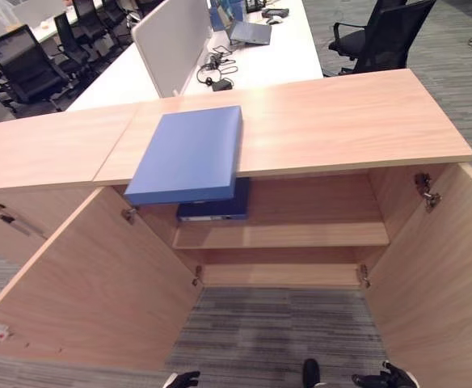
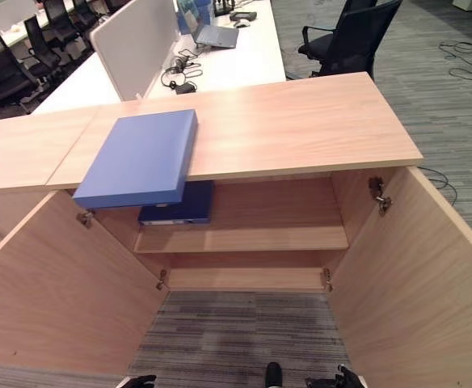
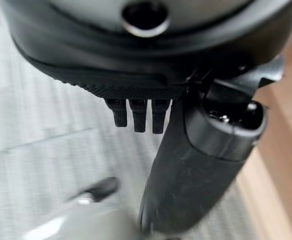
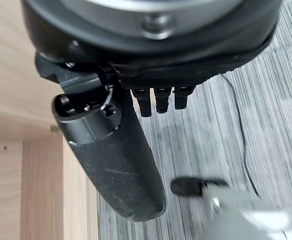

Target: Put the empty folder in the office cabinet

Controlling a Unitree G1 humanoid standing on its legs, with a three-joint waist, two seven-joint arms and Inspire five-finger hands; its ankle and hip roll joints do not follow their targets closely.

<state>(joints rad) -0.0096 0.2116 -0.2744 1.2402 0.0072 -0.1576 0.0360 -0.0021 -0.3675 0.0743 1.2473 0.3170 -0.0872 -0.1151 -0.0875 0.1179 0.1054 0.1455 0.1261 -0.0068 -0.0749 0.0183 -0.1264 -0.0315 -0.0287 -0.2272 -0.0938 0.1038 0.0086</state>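
A light blue folder (image 1: pixel 189 153) lies flat on the wooden cabinet top (image 1: pixel 341 121), its near end jutting out over the front edge above the left side of the opening. Both cabinet doors stand wide open. Inside, a darker blue folder (image 1: pixel 216 208) rests at the left end of the upper shelf (image 1: pixel 301 234). My left hand (image 1: pixel 181 378) and right hand (image 1: pixel 385 377) hang low over the carpet in front of the cabinet, well below and short of the folder. In the wrist views the left hand (image 3: pixel 196 170) and right hand (image 4: pixel 116 165) have relaxed fingers and hold nothing.
The left door (image 1: pixel 90 283) and right door (image 1: pixel 438 267) flank the carpet strip where I stand. Behind the cabinet is a white desk (image 1: pixel 284 56) with a laptop (image 1: pixel 248 32), a divider panel (image 1: pixel 171 40) and cables. A black office chair (image 1: pixel 381 36) stands at the back right.
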